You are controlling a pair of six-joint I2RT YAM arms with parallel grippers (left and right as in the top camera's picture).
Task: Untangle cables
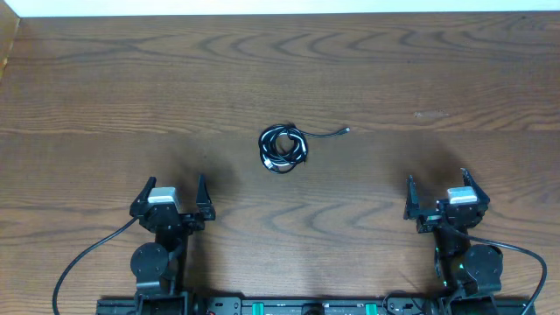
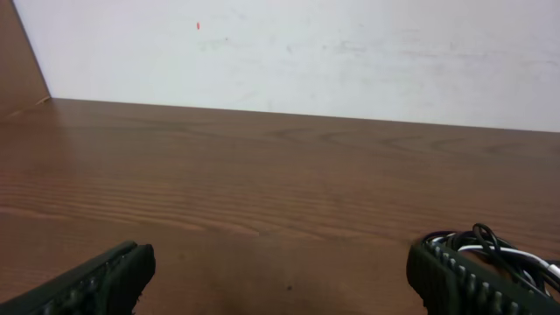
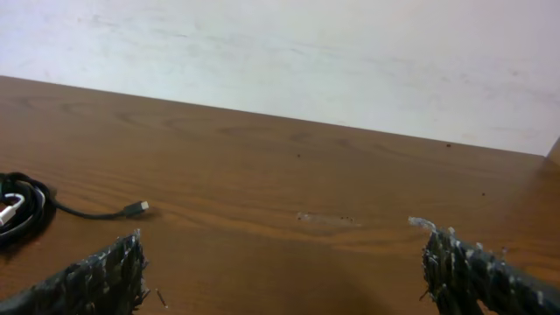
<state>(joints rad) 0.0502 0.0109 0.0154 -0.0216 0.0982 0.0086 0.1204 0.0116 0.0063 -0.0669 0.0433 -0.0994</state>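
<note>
The cables [image 1: 283, 147] lie in one small coiled bundle of black cords with a white cord inside, at the middle of the wooden table [image 1: 280, 70]. One black end with a plug [image 1: 345, 131] trails off to the right. The left wrist view catches the cables [image 2: 494, 245] just behind its right finger; the right wrist view has the cables [image 3: 22, 214] at its left edge, with the plug [image 3: 137, 208] pointing right. My left gripper [image 1: 171, 199] stands open near the front left, nothing between its fingers. Open and empty too is my right gripper [image 1: 437, 194] at the front right.
Thin black cables [image 1: 83, 258] curve from the gripper wrists out and down to the front edge. A pale wall [image 2: 306, 52] rises behind the table's far edge. A faint light scuff [image 1: 430, 114] marks the wood right of the bundle.
</note>
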